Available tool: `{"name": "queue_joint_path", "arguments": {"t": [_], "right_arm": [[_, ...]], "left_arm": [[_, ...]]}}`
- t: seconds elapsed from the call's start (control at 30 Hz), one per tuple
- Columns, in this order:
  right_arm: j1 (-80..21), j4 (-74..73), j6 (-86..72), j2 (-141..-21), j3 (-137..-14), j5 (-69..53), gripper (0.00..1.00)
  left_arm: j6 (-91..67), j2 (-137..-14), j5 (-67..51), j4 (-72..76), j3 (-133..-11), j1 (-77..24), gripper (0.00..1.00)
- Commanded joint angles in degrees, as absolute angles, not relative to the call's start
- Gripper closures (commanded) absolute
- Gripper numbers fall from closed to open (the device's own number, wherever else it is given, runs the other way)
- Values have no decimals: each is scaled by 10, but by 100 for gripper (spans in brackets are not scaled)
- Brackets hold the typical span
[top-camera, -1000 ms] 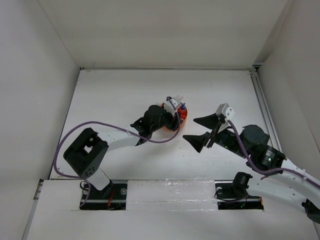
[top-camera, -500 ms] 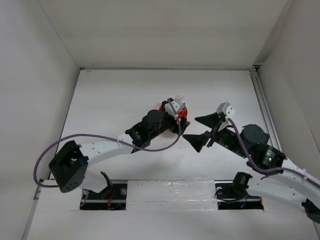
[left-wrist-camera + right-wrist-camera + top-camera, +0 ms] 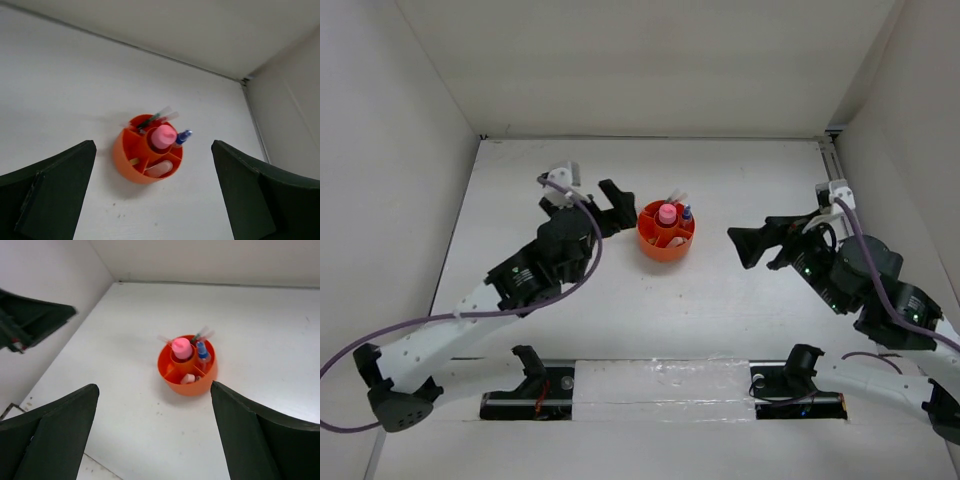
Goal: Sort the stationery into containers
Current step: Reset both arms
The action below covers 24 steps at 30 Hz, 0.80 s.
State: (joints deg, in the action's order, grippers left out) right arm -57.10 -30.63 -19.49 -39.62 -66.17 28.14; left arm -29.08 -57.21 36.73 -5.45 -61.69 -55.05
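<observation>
Left claw point(image 3: 612, 208) has drawn back off the orange organiser point(image 3: 663, 250) and now sits just left of it, fingers spread wide, holding nothing. Organiser stands mid-counter point(image 3: 750, 170). Pink tube point(image 3: 667, 213) upright in the central cup. Thin pens point(image 3: 675, 197) and blue-capped marker point(image 3: 686, 213) in outer compartments, white eraser point(image 3: 159, 168) in another. Right claw point(image 3: 755, 245) has shifted right, well apart from the organiser, spread, empty.
</observation>
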Motion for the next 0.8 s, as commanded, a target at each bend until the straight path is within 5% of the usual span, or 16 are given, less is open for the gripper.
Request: {"name": "queue_joint_path", "arguments": {"t": [0.0, 0.47, 0.77], "right_arm": [[-577, -412, -235, -397, -726, 361, 0], [-577, -565, -261, -330, -823, 441, 0], [-577, -577, -266, -312, -823, 453, 0]], "left_arm": [[-445, -520, 522, -283, -645, -553, 0], [-537, -354, 605, -524, -698, -553, 0], [-547, -287, 664, -550, -715, -548, 0]]}}
